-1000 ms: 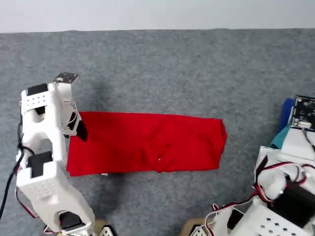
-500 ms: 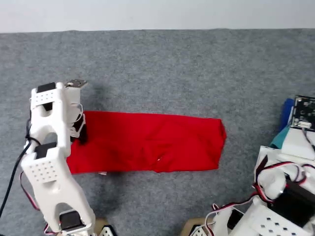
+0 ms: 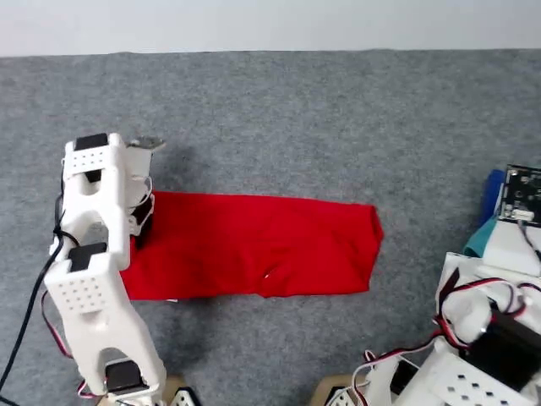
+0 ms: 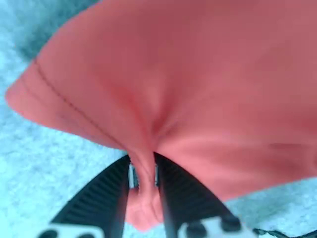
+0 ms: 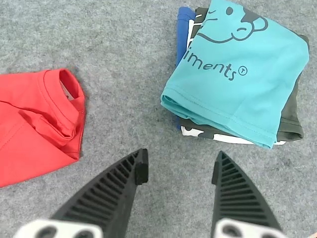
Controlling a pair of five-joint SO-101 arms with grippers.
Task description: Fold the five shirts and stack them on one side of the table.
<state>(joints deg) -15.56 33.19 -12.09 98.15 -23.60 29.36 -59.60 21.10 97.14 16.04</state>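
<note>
1. The red cloth shirt [image 3: 254,245], folded into a long strip, lies flat across the middle of the grey felt-covered table [image 3: 296,110].
2. The left gripper [image 4: 143,176] is pinched tight on a bunched fold at the shirt's end (the one away from the collar).
3. The right gripper [image 5: 178,168] hangs with fingers spread above bare felt, between the collar and a stack of folded shirts [image 5: 237,74], teal on top.

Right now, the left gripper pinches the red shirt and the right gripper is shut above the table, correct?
Not quite. The right gripper is open above the table, as the right wrist view shows. The left gripper does pinch the red shirt.
</note>
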